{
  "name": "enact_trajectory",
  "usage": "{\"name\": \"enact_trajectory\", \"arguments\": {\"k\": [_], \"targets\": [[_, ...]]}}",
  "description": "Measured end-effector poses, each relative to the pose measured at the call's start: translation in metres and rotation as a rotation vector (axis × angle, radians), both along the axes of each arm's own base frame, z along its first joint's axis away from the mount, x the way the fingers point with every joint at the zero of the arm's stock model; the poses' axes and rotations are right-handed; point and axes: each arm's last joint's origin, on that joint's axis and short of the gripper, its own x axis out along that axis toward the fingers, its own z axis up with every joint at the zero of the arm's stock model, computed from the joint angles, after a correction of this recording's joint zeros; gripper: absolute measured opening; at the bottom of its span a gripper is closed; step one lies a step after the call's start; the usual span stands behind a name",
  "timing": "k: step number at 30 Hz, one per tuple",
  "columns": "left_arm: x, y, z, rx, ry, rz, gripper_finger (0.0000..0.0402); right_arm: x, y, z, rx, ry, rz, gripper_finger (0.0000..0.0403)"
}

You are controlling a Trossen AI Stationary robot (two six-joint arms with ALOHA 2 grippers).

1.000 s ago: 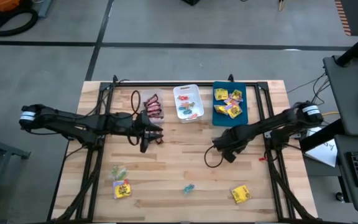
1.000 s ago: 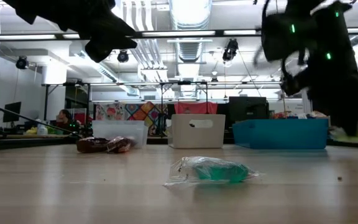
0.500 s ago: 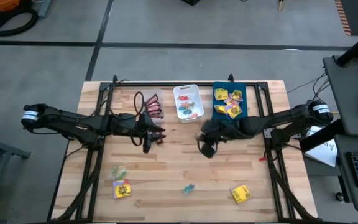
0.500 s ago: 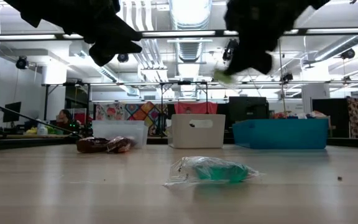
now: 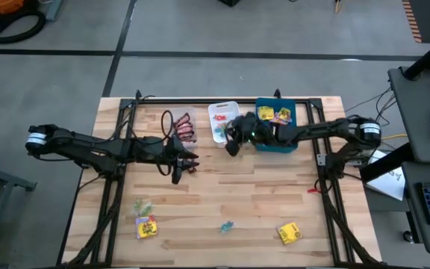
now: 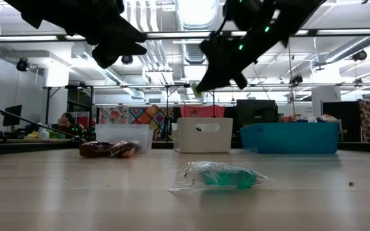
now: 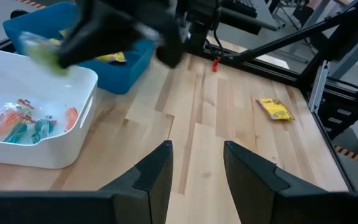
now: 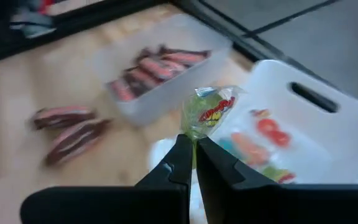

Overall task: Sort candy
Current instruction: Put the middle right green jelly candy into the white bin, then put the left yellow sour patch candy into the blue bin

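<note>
High view: right gripper (image 5: 232, 143) hangs at the near edge of the white tray (image 5: 222, 109); blue tray (image 5: 284, 142) with yellow packets (image 5: 275, 119) sits just behind its arm. Left gripper (image 5: 178, 169) hovers over bare wood, two dark red-brown bars (image 5: 187, 160) right beside it, clear tray (image 5: 184, 128) just beyond. Loose candy well away toward the front: yellow packet (image 5: 289, 233), teal piece (image 5: 226, 226), another yellow packet (image 5: 146, 227), greenish piece (image 5: 142, 206).

Low view: both grippers up off the table. Teal wrapped piece (image 6: 220, 175) lies far below them in the foreground. Something pale green shows at the right gripper's tip, too small to be sure.

Left wrist view: left fingers (image 7: 156, 171) spread, nothing between them. White tray's corner just ahead, translucent pieces (image 7: 23, 121) inside.

Right wrist view: right fingers (image 8: 178, 160) pinched on a green wrapped candy (image 8: 210, 112), gripped by the wrapper's twisted end, above the white tray.

Handling, my read: very light, crinkly, slippery film; the sweet can swing or slip from a tail-only pinch. A grip on the body would be safer for the table pieces.

Hard to tell: jaw state in the high view; clear tray contents blurred; wrapper print unreadable.
</note>
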Motion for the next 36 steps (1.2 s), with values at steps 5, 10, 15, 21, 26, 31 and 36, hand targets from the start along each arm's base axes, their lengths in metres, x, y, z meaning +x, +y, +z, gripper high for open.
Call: {"name": "enact_trajectory", "arguments": {"k": [5, 10, 15, 21, 26, 31, 36], "targets": [[0.001, 0.000, -0.001, 0.002, 0.003, 0.001, 0.0127, 0.002, -0.032, -0.016, -0.012, -0.001, -0.091, 0.0012], [0.003, 0.001, -0.004, 0.027, 0.015, 0.022, 0.0127, 0.004, -0.056, -0.029, -0.011, -0.028, -0.157, 0.0013], [0.006, 0.001, -0.008, 0.030, 0.034, 0.025, 0.0127, 0.005, -0.061, -0.036, -0.013, -0.015, -0.183, 0.0013], [0.011, 0.000, -0.015, 0.033, 0.064, 0.025, 0.0127, 0.005, -0.062, -0.037, -0.018, -0.018, -0.190, 0.0027], [0.015, 0.000, -0.020, 0.034, 0.073, 0.025, 0.0127, 0.005, -0.062, -0.037, 0.001, -0.032, -0.203, 0.0085], [0.015, 0.000, -0.021, 0.034, 0.079, 0.024, 0.0127, 0.005, -0.062, -0.035, 0.000, -0.035, -0.203, 0.0146], [0.015, -0.001, -0.021, 0.004, 0.078, 0.028, 0.0127, 0.003, -0.058, -0.026, 0.028, -0.062, -0.148, 0.0186]]}}
